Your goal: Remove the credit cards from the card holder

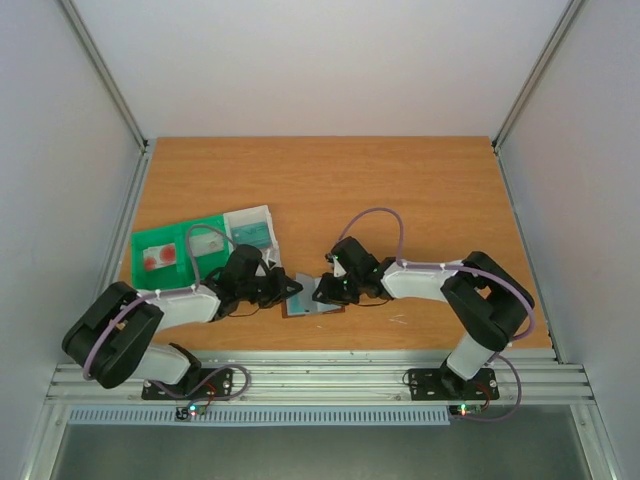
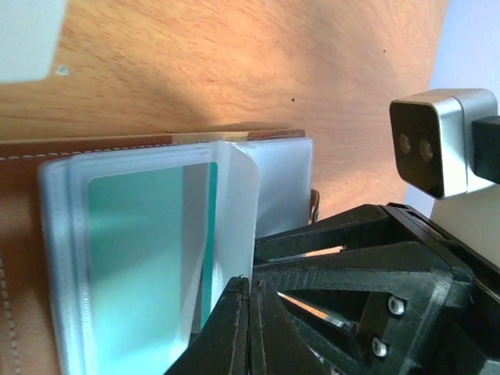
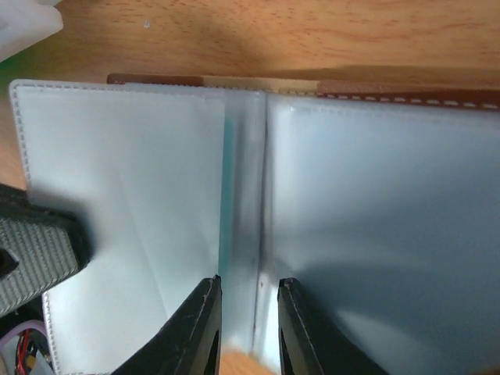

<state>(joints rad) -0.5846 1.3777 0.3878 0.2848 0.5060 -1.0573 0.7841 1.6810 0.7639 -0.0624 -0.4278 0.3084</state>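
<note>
The brown leather card holder point(image 1: 316, 298) lies open on the table between my two grippers. In the left wrist view its frosted pockets point(image 2: 70, 258) face up, and a teal-green credit card point(image 2: 148, 258) shows through one of them. A white leaf point(image 2: 234, 211) of the pockets stands up from the stack, and my left gripper point(image 2: 250, 286) is shut on its lower edge. My right gripper point(image 3: 248, 291) is slightly open, its fingers astride the middle fold of the pockets point(image 3: 246, 195). A teal sliver of the card point(image 3: 226, 195) shows beside that fold.
A green and clear plastic compartment tray point(image 1: 165, 255) sits on the table behind my left arm; a corner of the tray point(image 3: 23, 23) shows in the right wrist view. The right wrist camera point(image 2: 437, 141) hangs close over the card holder. Metal rails run along the table's near edge.
</note>
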